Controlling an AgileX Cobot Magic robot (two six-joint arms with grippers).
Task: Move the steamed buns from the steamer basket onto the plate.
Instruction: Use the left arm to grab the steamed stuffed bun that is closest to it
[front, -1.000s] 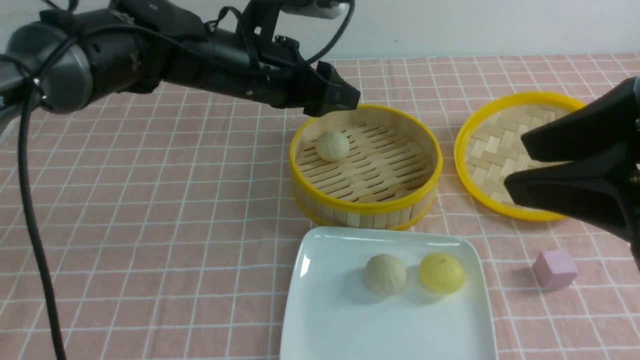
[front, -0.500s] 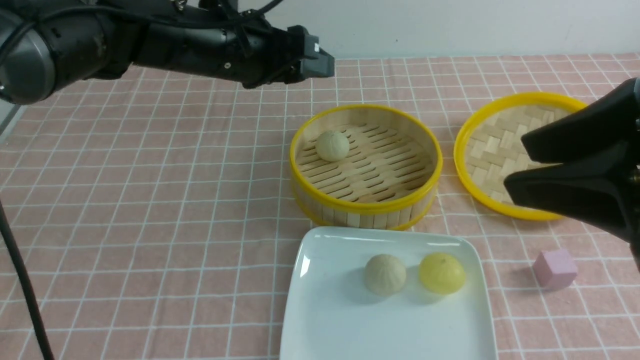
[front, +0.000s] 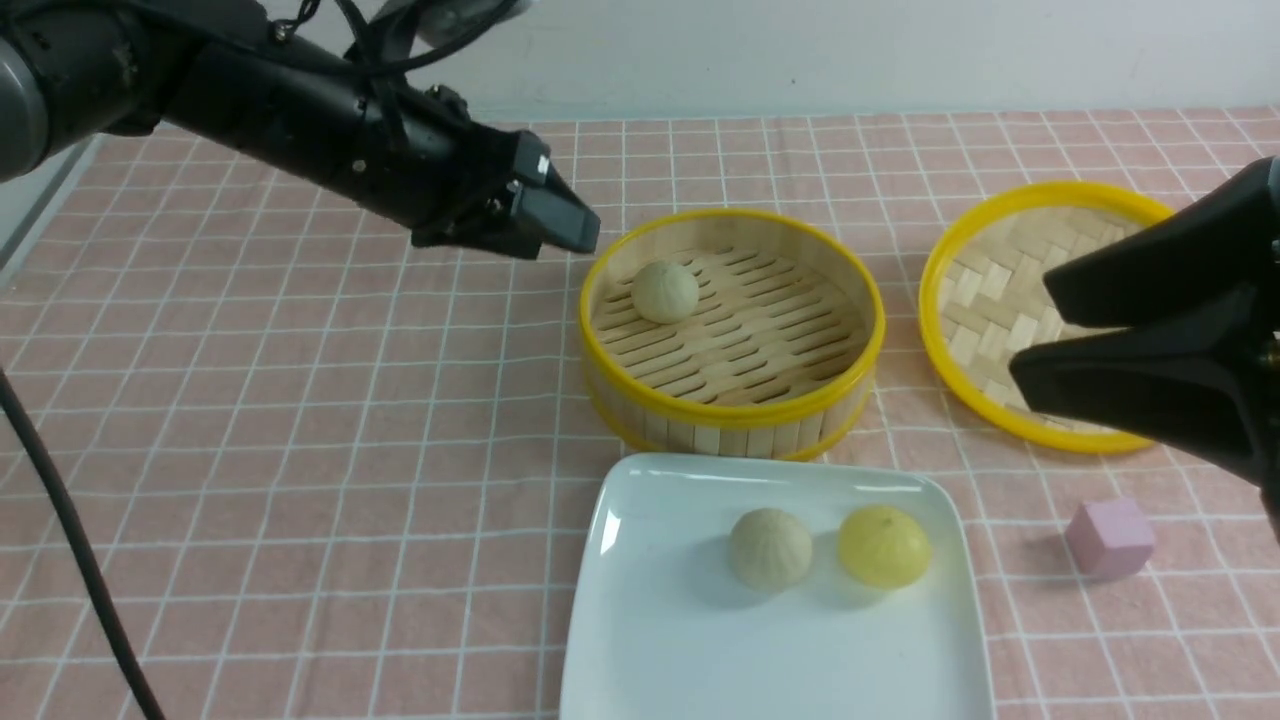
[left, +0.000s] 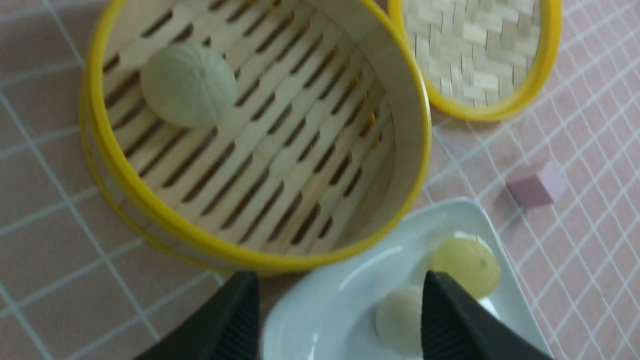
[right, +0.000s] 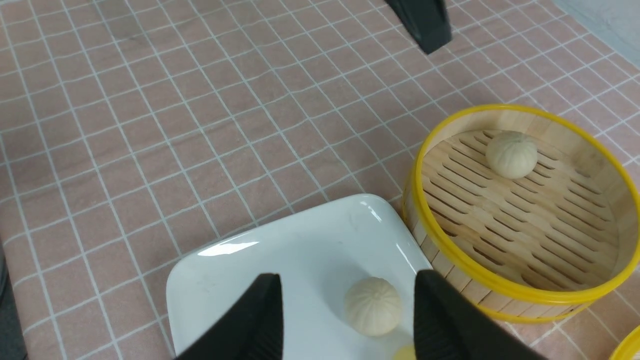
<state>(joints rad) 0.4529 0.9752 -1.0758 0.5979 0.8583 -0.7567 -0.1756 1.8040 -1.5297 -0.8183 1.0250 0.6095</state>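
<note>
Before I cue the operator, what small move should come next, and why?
Probably ease the open left gripper over toward the pale bun: it alone remains in the basket, while two buns sit on the plate.

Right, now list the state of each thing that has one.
Steamer basket: uncovered, one bun inside
Lid: off, lying on the table
Bun in basket: not yet moved
Plate: holding two buns, one pale, one yellow
Left end effector: open, nothing held
Right end effector: open, nothing held
</note>
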